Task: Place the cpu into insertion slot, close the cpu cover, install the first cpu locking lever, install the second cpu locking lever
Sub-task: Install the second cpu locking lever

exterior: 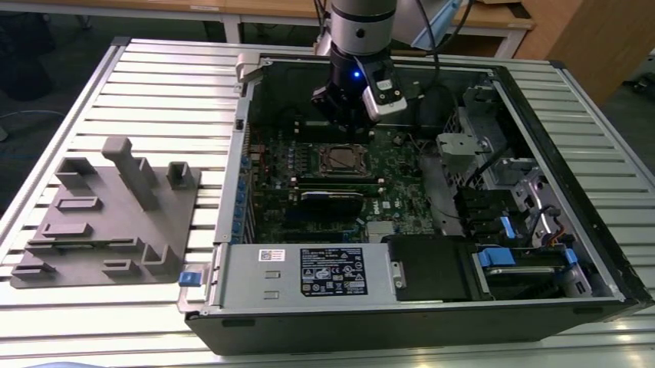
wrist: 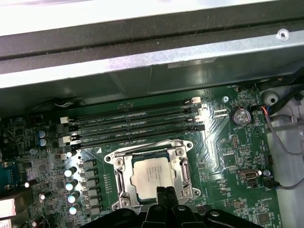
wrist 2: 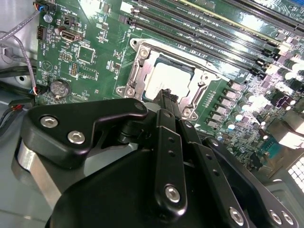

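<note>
Black gripper (wrist 2: 166,97) housing crowds the second wrist view, its fingertips pressed together with nothing between them, poised at the edge of the insertion slot (wrist: 152,173) on the green motherboard (exterior: 384,184). Both wrist views show the cpu (wrist: 151,175) lying flat inside the socket with the cpu cover (wrist: 183,171) framing it, apparently down over the chip. My worry is the narrow margin: the fingertips sit just beside the frame, and a slightly off press could skid onto the chip's lid or catch the frame's edge instead of a locking lever, straining the socket beneath. Neither of the 2 levers can be picked out with confidence, so whether either is latched is unclear. Whether the fingertips actually touch the frame is also hard to judge, and the gripper body hides the socket's near edge in both wrist views.
</note>
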`<state>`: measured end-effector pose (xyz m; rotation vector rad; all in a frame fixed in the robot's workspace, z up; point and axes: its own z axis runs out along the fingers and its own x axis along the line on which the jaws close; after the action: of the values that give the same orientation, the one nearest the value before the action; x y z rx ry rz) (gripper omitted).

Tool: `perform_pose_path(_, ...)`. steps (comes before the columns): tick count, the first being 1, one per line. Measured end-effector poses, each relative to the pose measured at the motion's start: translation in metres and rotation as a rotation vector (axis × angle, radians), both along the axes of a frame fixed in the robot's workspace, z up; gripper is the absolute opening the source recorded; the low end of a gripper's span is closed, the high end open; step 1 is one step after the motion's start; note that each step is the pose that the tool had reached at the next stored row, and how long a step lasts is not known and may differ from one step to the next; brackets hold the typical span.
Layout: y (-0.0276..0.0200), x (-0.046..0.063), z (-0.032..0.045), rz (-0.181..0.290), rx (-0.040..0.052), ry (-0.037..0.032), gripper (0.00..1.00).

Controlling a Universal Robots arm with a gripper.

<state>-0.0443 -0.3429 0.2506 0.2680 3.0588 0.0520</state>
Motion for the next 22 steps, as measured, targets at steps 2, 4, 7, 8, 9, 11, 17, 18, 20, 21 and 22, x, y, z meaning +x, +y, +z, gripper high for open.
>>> perform_pose_path(2, 0.0, 0.0, 0.0004, 0.0, 0.0, 0.0, 0.11)
perform_pose_path(4, 0.0, 0.0, 0.0009, 0.0, -0.0004, 0.0003, 0.11)
perform_pose_path(7, 0.0, 0.0, 0.0017, 0.0, 0.0, 0.0, 0.11)
perform_pose_path(8, 0.0, 0.0, 0.0017, 0.0, 0.0001, -0.0001, 0.11)
perform_pose_path(9, 0.0, 0.0, 0.0017, 0.0, 0.0002, -0.0001, 0.11)
perform_pose_path(11, 0.0, 0.0, 0.0021, 0.0, -0.0001, 0.0, 0.11)
perform_pose_path(17, 0.0, 0.0, 0.0044, 0.0, -0.0001, 0.0001, 0.11)
perform_pose_path(18, 0.0, 0.0, 0.0053, 0.0, -0.0001, 0.0001, 0.11)
perform_pose_path(20, 0.0, 0.0, 0.0068, 0.0, -0.0001, 0.0001, 0.11)
perform_pose_path(21, 0.0, 0.0, 0.007, 0.0, 0.0, 0.0, 0.11)
perform_pose_path(22, 0.0, 0.0, 0.007, 0.0, 0.0002, -0.0001, 0.11)
